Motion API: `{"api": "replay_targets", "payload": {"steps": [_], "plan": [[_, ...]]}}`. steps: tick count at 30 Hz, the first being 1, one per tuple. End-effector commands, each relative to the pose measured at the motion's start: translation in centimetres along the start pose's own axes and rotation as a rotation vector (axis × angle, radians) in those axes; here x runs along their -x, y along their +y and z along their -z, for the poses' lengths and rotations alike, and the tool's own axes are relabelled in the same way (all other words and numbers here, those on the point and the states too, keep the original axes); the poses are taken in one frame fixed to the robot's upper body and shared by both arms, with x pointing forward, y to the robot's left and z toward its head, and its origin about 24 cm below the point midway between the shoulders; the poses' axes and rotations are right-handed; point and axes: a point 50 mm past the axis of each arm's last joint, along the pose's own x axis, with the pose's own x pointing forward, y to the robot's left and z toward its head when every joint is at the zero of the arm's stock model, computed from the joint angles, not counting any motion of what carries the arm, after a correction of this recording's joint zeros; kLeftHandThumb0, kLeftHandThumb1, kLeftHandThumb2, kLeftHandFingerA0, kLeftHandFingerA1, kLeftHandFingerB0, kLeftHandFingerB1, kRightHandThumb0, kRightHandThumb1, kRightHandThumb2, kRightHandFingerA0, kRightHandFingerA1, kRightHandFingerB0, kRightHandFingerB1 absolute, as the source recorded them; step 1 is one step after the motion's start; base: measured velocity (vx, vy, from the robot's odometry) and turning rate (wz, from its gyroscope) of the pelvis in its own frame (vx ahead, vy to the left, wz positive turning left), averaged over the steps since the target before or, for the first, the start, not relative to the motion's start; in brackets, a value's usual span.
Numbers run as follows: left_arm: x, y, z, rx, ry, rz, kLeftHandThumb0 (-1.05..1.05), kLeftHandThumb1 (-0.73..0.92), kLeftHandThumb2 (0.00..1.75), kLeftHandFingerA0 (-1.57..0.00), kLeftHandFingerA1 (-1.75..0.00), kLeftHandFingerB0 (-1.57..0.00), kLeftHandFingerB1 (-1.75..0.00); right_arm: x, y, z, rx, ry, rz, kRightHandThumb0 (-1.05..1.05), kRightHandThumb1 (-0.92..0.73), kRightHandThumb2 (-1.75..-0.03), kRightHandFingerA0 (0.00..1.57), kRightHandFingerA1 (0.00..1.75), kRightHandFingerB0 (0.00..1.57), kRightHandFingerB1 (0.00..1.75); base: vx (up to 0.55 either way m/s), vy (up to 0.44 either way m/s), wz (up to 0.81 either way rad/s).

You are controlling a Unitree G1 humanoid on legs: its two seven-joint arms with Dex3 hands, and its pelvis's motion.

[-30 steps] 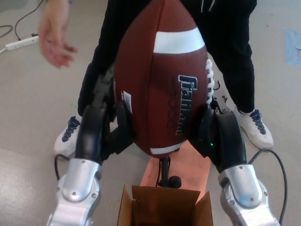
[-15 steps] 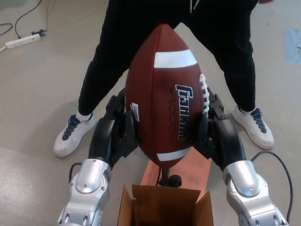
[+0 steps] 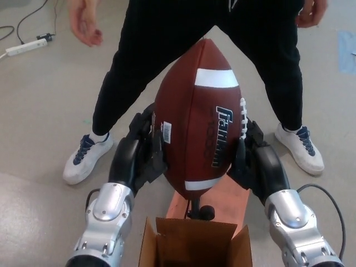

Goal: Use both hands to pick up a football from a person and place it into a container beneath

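Observation:
A brown football (image 3: 197,119) with white stripes, white laces and dark lettering stands on end in mid-air, squeezed between my two hands. My left hand (image 3: 142,147) presses its left side and my right hand (image 3: 253,153) presses its right side beside the laces. An open cardboard box (image 3: 194,245) sits directly below at the bottom edge. The person (image 3: 167,50) in black trousers stands just behind the ball with both hands raised clear of it.
A salmon-coloured block (image 3: 228,203) with a black stand lies between the box and the person's feet. White shoes (image 3: 83,158) rest on the floor at left and right. A power strip (image 3: 25,49) with cables lies at the far left.
The ball has come down and away from the camera, held by my hands. The person's hands have let go and risen to the top corners.

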Motion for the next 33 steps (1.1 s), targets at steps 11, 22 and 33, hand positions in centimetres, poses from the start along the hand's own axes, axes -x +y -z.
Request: {"api": "replay_targets", "payload": {"steps": [11,22,33], "plan": [[4.5,11.8,2.0,-0.146,0.166,-0.1,-0.74,0.72,0.93,0.0,-0.13,0.0,-0.15,2.4,-9.3,2.4,0.17,0.101,0.209,-0.74,-0.81,-1.17,0.0,0.25,0.02,0.21,0.0,0.0,0.0],[10.5,18.8,3.2,-0.229,0.308,-0.246,-0.86,0.85,1.18,0.0,-0.14,0.0,-0.11,4.5,-13.5,2.9,0.106,0.107,0.355,-0.83,-0.82,-1.13,0.07,0.28,0.06,0.18,0.0,0.0,0.0],[12.3,19.3,4.5,-0.179,0.348,-0.292,-0.84,0.79,1.02,0.0,-0.15,0.0,-0.08,4.5,-11.6,4.0,0.126,0.13,0.377,-0.69,-0.77,-1.12,0.03,0.4,0.02,0.28,0.0,0.0,0.0]]}}
